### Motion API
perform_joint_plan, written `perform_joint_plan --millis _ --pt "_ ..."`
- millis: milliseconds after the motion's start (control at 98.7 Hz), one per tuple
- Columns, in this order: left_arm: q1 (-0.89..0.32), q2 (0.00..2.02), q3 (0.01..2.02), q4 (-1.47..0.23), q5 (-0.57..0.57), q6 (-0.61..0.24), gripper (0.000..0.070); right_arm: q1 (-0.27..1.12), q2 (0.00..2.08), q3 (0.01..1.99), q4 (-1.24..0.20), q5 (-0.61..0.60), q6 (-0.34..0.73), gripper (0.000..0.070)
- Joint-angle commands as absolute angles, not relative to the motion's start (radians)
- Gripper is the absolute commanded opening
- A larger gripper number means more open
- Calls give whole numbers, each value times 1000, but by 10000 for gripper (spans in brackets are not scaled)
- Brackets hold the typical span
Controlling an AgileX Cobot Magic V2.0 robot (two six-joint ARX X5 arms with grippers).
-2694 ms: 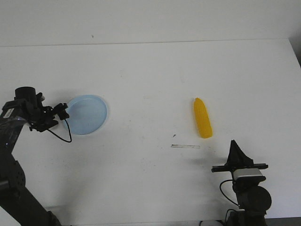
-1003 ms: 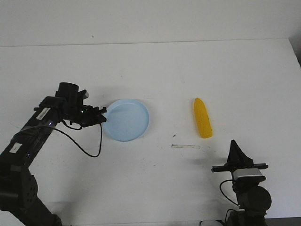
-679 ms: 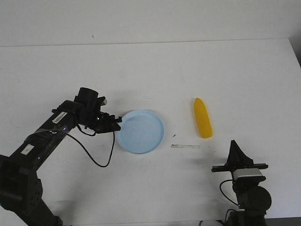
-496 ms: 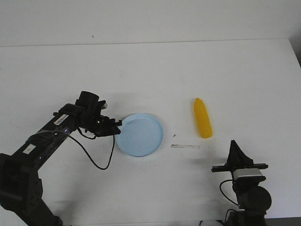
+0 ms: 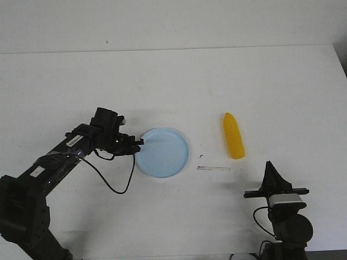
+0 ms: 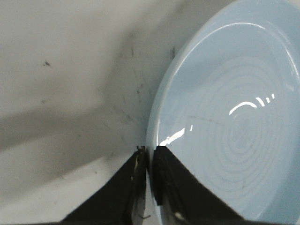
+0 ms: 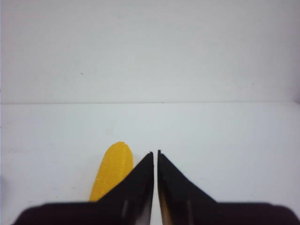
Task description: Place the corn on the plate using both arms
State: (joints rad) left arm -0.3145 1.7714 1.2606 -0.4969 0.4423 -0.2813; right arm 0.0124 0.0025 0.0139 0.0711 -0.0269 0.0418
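The pale blue plate [image 5: 162,152] lies near the table's middle, left of the yellow corn [image 5: 233,136]. My left gripper [image 5: 139,142] is shut on the plate's left rim; in the left wrist view its black fingers [image 6: 137,168] pinch the plate [image 6: 225,117] edge, one finger inside and one outside. The left gripper [image 6: 150,151] holds only that rim. My right gripper [image 5: 269,165] rests near the front right, shut and empty, a short way in front of the corn. In the right wrist view the corn [image 7: 112,173] lies just beyond and beside the right gripper [image 7: 155,152].
A thin pale strip [image 5: 213,168] lies on the white table [image 5: 179,81] between plate and right arm. The left arm's black cable [image 5: 116,181] loops over the table in front of the plate. The table's back edge meets a white wall.
The left gripper has dragged the plate from the far left toward the table's middle, and is still moving. Corn and right arm have not moved.
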Motion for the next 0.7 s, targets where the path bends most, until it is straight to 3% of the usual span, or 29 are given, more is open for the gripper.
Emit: perform_joint_plan --millis 0,334,375,476,689 --pt "-322 1784 1270 -484 437 -300 1 12 1 13 81 -27 52 13" --pt "-354 1784 1270 -476 437 -300 6 12 1 13 81 -27 52 13" --pt "-355 1784 1270 -476 437 -300 28 12 1 13 81 -27 52 13" --pt "-355 1783 1270 -476 436 -300 184 12 1 13 81 -27 52 13" --pt "-350 1693 1270 -459 413 -297 203 12 1 13 81 -27 52 13"
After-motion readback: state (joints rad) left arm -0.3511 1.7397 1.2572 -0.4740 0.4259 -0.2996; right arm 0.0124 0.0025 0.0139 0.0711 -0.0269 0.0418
